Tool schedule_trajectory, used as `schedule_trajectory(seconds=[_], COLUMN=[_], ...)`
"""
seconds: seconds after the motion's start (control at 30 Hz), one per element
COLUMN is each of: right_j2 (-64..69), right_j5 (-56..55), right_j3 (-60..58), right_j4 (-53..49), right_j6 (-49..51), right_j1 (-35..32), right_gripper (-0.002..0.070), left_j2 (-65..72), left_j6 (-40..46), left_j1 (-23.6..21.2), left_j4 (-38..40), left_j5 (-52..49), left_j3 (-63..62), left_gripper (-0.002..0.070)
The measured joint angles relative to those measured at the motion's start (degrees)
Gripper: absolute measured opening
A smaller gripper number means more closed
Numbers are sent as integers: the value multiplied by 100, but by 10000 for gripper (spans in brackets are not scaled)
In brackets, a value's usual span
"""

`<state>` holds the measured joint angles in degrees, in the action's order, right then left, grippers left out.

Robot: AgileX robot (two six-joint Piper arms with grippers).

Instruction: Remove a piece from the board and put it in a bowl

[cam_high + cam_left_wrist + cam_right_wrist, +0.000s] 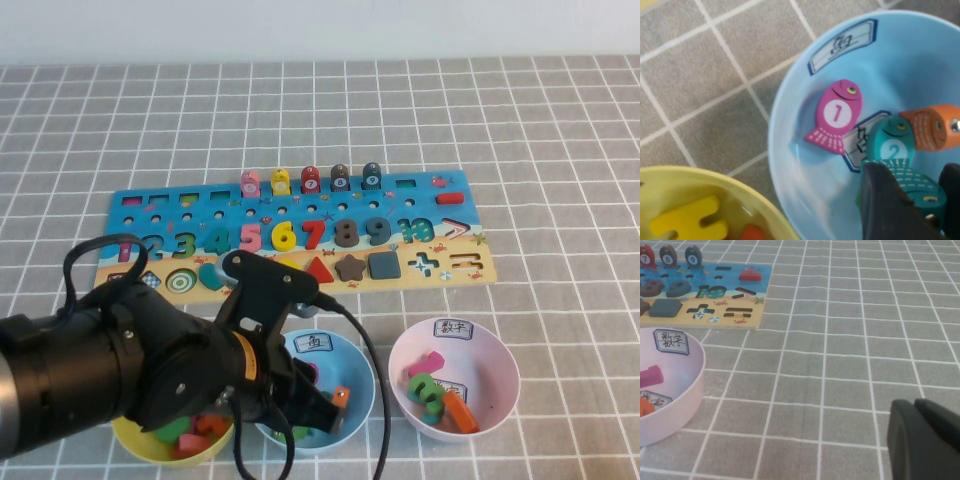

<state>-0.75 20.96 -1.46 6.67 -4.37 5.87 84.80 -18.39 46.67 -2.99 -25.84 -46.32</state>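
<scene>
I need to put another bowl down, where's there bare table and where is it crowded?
Bare: the table right of the board and pink bowl, near the right gripper; also behind the board. Crowded: the front, where the left gripper sits in the blue bowl beside the yellow bowl.

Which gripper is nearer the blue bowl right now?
Left. The left gripper is inside the blue bowl; the right gripper sits over bare table beyond the pink bowl.
</scene>
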Motion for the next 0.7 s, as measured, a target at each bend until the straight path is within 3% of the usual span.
schedule_trajectory(seconds=[0.17, 0.43, 0.6, 0.7], right_j2=[0, 0, 0, 0], right_j5=[0, 0, 0, 0], right_j3=[0, 0, 0, 0], right_j4=[0, 0, 0, 0], right_j6=[0, 0, 0, 0], right_j1=[0, 0, 0, 0], right_gripper=[-18, -18, -18, -18], left_j2=[22, 22, 12, -64], left_j6=[0, 0, 0, 42], left_j1=[-73, -73, -73, -73], left_j4=[0, 152, 187, 187], left_j5=[54, 67, -252, -679], left_j3=[9, 9, -172, -499], left_gripper=[200, 396, 414, 384])
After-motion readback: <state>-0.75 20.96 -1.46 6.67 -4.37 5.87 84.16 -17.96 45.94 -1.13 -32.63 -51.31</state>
